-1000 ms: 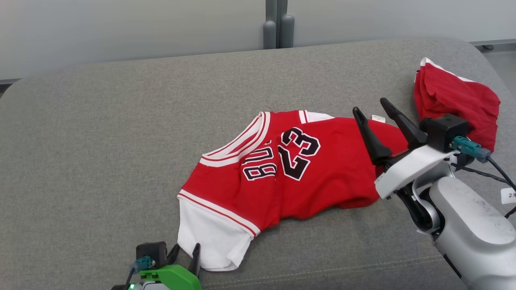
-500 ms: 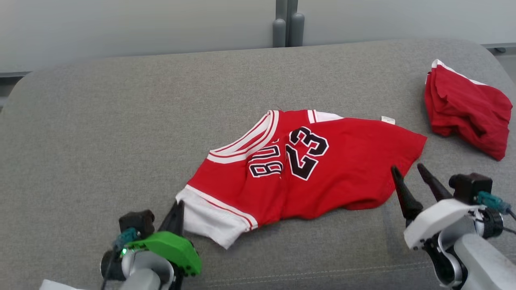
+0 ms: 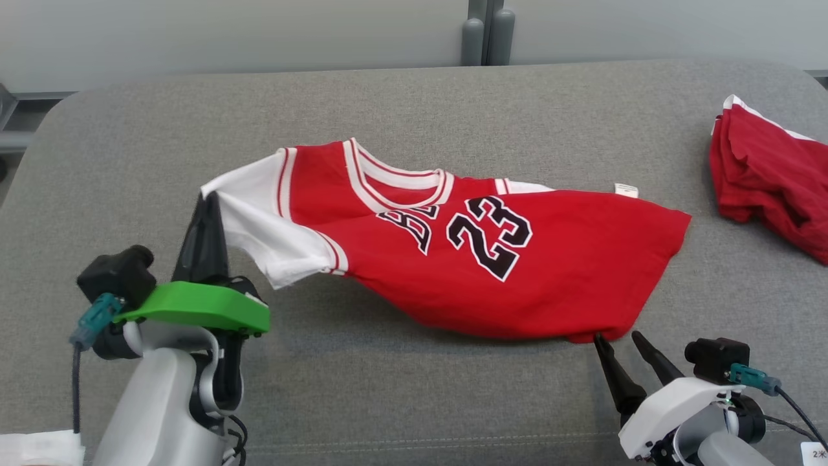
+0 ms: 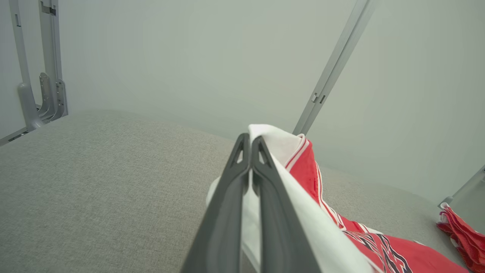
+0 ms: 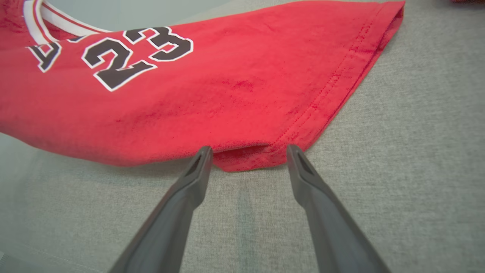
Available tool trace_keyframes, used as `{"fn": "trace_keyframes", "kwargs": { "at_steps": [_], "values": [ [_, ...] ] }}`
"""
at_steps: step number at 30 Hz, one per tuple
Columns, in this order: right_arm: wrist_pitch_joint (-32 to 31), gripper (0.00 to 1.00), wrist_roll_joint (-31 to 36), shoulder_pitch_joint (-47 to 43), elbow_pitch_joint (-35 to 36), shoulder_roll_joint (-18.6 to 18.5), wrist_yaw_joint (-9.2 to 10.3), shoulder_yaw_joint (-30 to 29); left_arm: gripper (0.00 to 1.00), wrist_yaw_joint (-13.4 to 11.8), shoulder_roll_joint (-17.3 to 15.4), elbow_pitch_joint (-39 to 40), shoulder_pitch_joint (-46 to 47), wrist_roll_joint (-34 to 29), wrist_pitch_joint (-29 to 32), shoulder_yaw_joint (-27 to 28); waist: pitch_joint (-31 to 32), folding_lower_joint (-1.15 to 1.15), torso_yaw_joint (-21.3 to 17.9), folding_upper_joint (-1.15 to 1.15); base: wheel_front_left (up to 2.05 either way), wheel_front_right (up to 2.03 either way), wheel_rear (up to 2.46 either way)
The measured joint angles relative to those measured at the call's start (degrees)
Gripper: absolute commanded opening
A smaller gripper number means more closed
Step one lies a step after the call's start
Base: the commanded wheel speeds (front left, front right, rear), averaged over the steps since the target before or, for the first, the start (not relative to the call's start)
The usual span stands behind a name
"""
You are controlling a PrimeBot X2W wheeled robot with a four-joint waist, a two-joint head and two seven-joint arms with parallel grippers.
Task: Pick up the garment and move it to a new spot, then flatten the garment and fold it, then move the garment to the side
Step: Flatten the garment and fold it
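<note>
Since a second ago the jersey (image 3: 504, 272) has opened out. Its white sleeve (image 3: 259, 220), which lay low at the near edge of the grey cushion (image 3: 414, 97), now rides up toward my left, and the striped collar (image 3: 394, 178) has come unfolded. My right gripper (image 3: 616, 336) has drawn back from above the red cloth to the near corner of the hem.

The jersey lies across the middle of the cushion with its long axis running from my left to my right: sleeve and collar to the left, hem to the right. Its "23" print faces up, slanted. The sleeve end hangs clear of the cushion with a shadow under it, while the hem end rests flat. A white label (image 3: 625, 189) shows on its far edge.

My left gripper (image 3: 208, 198) is clamped on the edge of the white sleeve, fingers pressed together with the cloth pinched between them. My right gripper stands spread, holding nothing, its tips on either side of the hem's near corner; I cannot tell whether they touch the cloth.

Off to my right, apart from the jersey, sits a crumpled red bundle (image 3: 770, 188). Behind the cushion stands a pale wall (image 3: 259, 32) with two grey posts (image 3: 486, 40).
</note>
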State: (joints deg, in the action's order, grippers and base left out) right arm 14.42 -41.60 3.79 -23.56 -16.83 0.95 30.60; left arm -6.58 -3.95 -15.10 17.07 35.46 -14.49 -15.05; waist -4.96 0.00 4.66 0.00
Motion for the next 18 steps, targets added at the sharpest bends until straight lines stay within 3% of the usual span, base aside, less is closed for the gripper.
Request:
{"fn": "trace_keyframes", "kwargs": {
  "at_steps": [7, 18],
  "values": [
    [0.0, 1.0, 0.3, -1.1, -1.5, 0.4, -1.65, 2.2, 0.0, 0.0, -0.7, 3.0, -0.1, -1.5, 0.0, 5.3, -0.4, 0.0, -0.1, 0.0, 0.0, 0.0, 0.0],
    [0.0, 1.0, 1.9, 0.1, -5.1, 2.7, -3.96, 5.4, 0.0, 0.0, 0.2, 3.8, -1.6, -3.1, 0.0, 4.5, -0.3, 0.0, -0.7, 0.0, 0.0, 0.0, 0.0]
  ]
}}
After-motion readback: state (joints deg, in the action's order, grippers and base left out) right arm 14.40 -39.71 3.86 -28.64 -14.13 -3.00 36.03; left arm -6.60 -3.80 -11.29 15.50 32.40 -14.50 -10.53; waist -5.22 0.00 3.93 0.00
